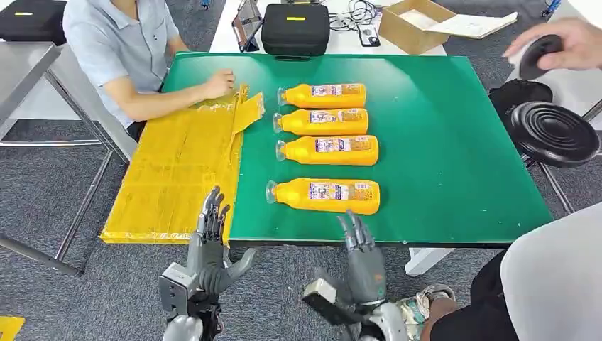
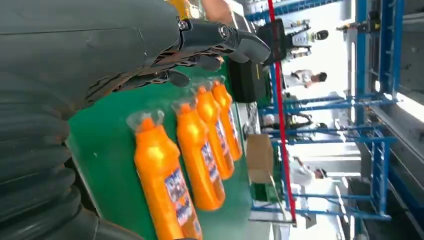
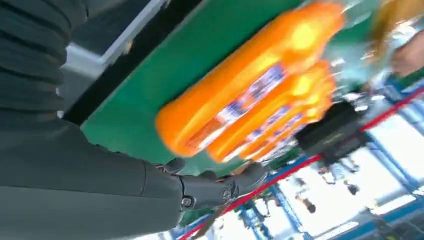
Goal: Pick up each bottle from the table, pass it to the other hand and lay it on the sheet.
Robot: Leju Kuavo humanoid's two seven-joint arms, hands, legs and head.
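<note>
- From the head view, four orange bottles lie on their sides in a column on the green table (image 1: 454,142), caps pointing toward the yellow sheet (image 1: 177,170) that hangs over the table's left edge. The nearest bottle (image 1: 325,195) sits a little apart from the other three, of which the farthest (image 1: 323,95) lies toward the back.
- The left hand (image 1: 211,245) hovers at the near edge, over the corner of the sheet, fingers stretched out and apart, holding nothing. The right hand (image 1: 362,252) hangs just short of the table in front of the nearest bottle, fingers likewise spread and empty.
- A person in a light shirt (image 1: 117,42) sits at the far left, one hand resting on the sheet's far end. A black case (image 1: 295,28) and a cardboard box (image 1: 412,25) stand on a white table behind, and a black stool (image 1: 554,133) stands to the right.
- In the left wrist view, the left hand's fingers (image 2: 220,37) reach out above the green top, apart from the row of bottles (image 2: 200,150).
- The right wrist view is blurred; the bottles (image 3: 250,95) look stacked close together beyond the hand's fingers (image 3: 220,187), which seem to touch none of them.
</note>
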